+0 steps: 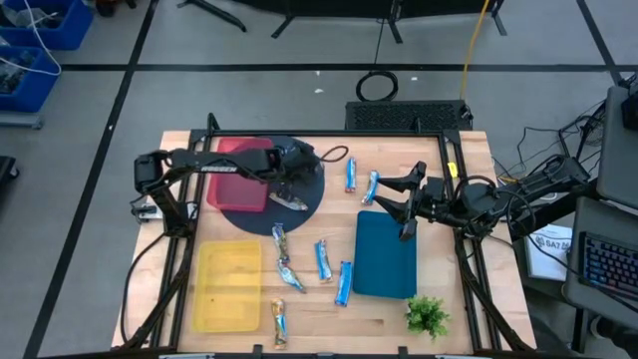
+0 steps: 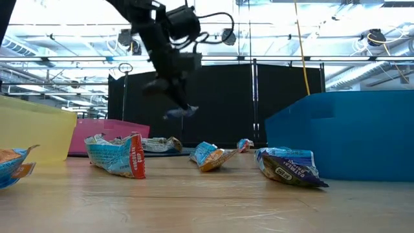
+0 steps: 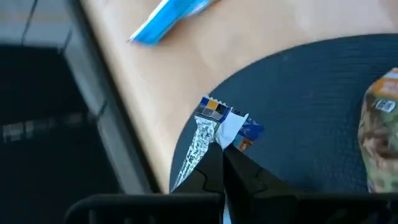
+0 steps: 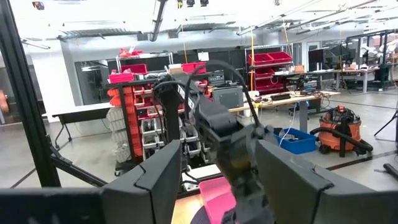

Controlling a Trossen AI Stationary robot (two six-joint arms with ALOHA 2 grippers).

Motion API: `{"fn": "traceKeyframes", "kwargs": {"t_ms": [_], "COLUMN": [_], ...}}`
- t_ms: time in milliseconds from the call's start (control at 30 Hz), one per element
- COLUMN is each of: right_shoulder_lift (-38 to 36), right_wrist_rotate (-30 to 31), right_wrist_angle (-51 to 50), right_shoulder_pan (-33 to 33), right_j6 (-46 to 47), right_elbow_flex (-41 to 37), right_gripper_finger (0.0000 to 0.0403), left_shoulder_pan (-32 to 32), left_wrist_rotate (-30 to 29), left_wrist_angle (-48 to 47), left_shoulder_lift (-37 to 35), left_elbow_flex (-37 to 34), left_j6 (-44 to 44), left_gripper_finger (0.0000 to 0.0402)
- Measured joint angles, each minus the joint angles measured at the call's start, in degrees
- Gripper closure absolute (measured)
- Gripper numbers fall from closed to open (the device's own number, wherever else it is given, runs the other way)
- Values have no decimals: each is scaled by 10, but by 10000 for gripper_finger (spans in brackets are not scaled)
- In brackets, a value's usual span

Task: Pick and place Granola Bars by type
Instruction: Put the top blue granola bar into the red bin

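Note:
My left gripper point(image 1: 289, 187) point(image 2: 176, 97) hangs above the dark round plate point(image 1: 257, 214), shut on a blue and silver granola bar point(image 3: 214, 118) point(image 2: 182, 112). Another bar point(image 3: 379, 134) lies on the plate. Several more blue bars lie flat on the wood: two near the far edge point(image 1: 351, 176) point(image 1: 371, 186) and several between the trays point(image 1: 280, 239) point(image 1: 322, 260) point(image 1: 343, 283) point(image 1: 278, 321). My right gripper point(image 1: 404, 207) point(image 4: 217, 158) is open and empty, level over the far edge of the teal tray point(image 1: 387, 261). My left gripper pinches the granola bar's wrapper point(image 3: 219, 132) between its two shut fingers point(image 3: 208, 168), coming from above and pointing down. The crimped end point(image 3: 211, 109) sticks out past the fingertips. The bar is lifted clear above the plate point(image 3: 323, 81), tilted below the fingers.
A pink tray point(image 1: 239, 170) sits partly on the plate's far left. A yellow tray point(image 1: 227, 287) lies at the near left and a small green plant point(image 1: 427, 316) at the near right. Black frame rails point(image 1: 179, 259) run along the table's sides.

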Motion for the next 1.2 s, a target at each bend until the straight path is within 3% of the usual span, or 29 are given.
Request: {"fn": "traceKeyframes", "kwargs": {"t_ms": [167, 400, 600, 967, 1200], "right_shoulder_lift": [0, 0, 0, 0, 0], "right_wrist_rotate": [0, -1, -1, -2, -10], "right_wrist_angle": [-1, -1, 2, 2, -5], "right_shoulder_pan": [0, 0, 0, 0, 0], "right_j6": [-2, -14, -15, -15, 4], "right_elbow_flex": [0, 0, 0, 0, 0], "right_gripper_finger": [207, 207, 207, 207, 206], "left_shoulder_pan": [12, 100, 177, 217, 218], "left_wrist_rotate": [-80, -83, -32, 24, 32], "left_wrist_angle": [-120, -133, -126, -26, -49], "left_shoulder_lift": [-24, -93, -111, -110, -128], "left_elbow_flex": [50, 28, -46, -197, -185], "left_j6": [-115, -239, -258, -270, -276], "left_gripper_finger": [401, 401, 401, 399, 333]}}
